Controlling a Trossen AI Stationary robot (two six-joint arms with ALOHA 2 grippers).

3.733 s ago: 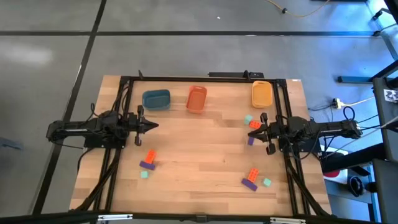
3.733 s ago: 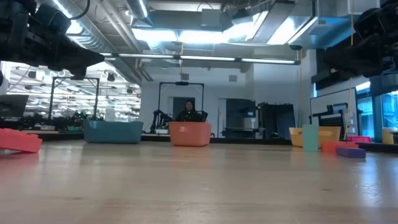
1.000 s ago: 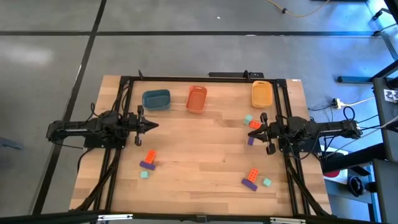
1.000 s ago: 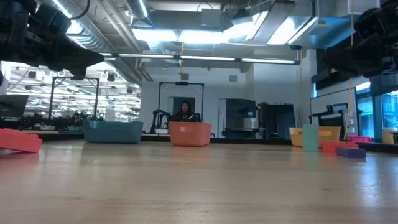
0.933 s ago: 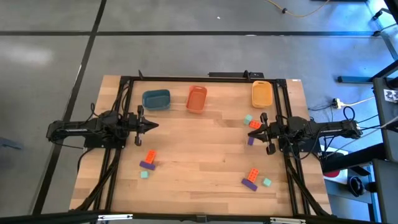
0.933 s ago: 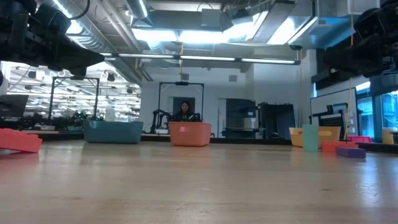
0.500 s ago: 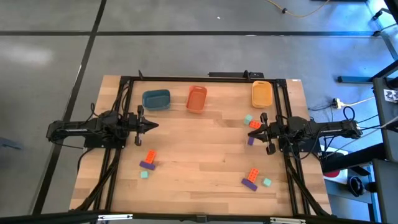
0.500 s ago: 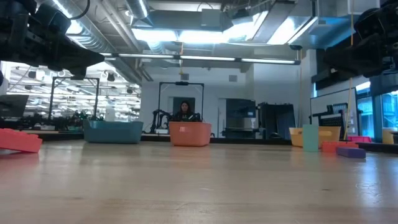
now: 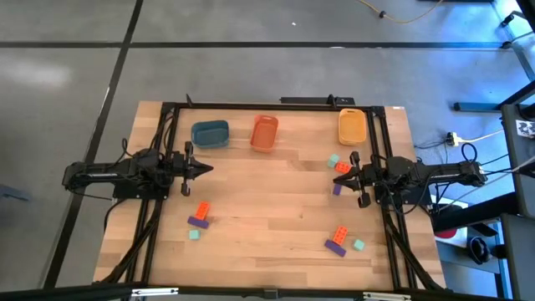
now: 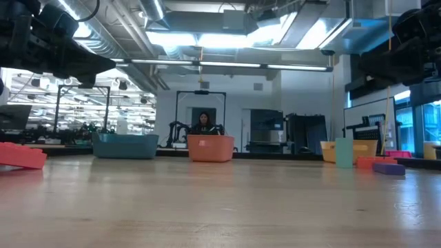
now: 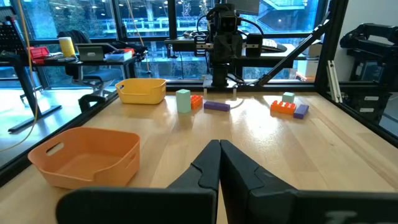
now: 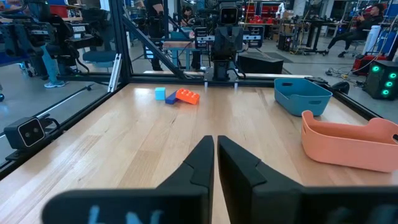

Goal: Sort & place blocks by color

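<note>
Seen from above, the left gripper (image 9: pixel 205 168) is held at 9 o'clock on the table (image 9: pixel 276 219), its fingers (image 11: pixel 208 167) pressed together on nothing. The right gripper (image 9: pixel 342 179) is held at 3 o'clock, its fingers (image 12: pixel 202 163) likewise closed and empty.

Three trays are lined along the 12 o'clock edge: a blue tray (image 9: pixel 210 134) toward 11, an orange tray (image 9: pixel 264 133) at 12 and a yellow tray (image 9: pixel 352 127) toward 1. All three are seen to be without blocks.

The blocks are found in three clusters on the bare wood. At 3 o'clock, just beside the right gripper, a mint cube (image 9: pixel 333 159), a red brick (image 9: pixel 343 167) and a purple brick (image 9: pixel 337 189) are grouped. At 5 o'clock a second red brick (image 9: pixel 341 235) is laid touching a second purple brick (image 9: pixel 335 247), with a second mint cube (image 9: pixel 359 245) just beside them. At 7 o'clock a third red brick (image 9: pixel 201 211) is set against a third purple brick (image 9: pixel 198 221), and a third mint cube (image 9: pixel 194 235) is placed near them.

A seated person (image 10: pixel 205 122) is seen in the room beyond the orange tray in the low view. No readable writing or label is made out on any item.
</note>
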